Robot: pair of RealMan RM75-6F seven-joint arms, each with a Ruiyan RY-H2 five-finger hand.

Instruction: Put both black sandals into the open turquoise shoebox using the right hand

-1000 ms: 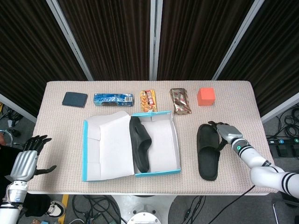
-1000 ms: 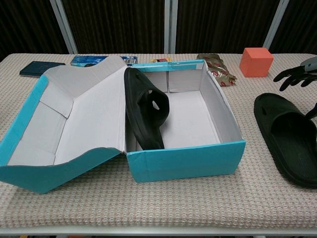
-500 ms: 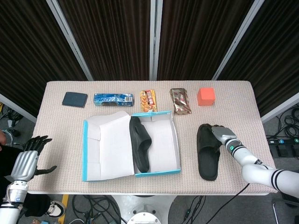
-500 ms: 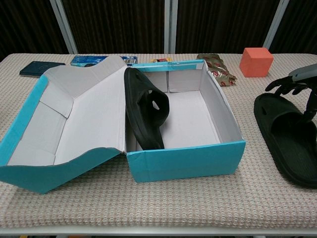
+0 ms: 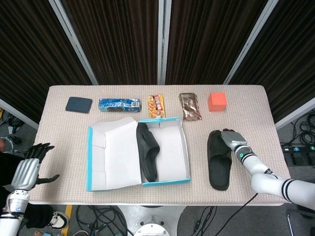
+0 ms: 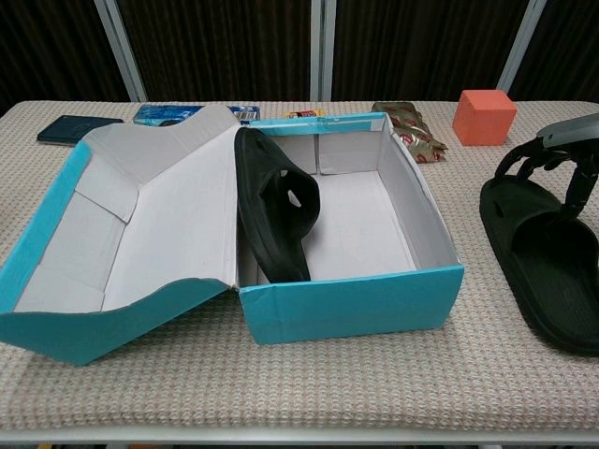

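Altogether two black sandals: one sandal in the shoebox (image 5: 170,182), one sandal on the table (image 5: 246,103).

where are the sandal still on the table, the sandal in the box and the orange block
sandal on the table (image 5: 218,169), head view, on the footbed below the strap.
sandal in the box (image 6: 273,208), chest view, on its upturned side near the strap.
orange block (image 5: 216,102), head view, on its top face.
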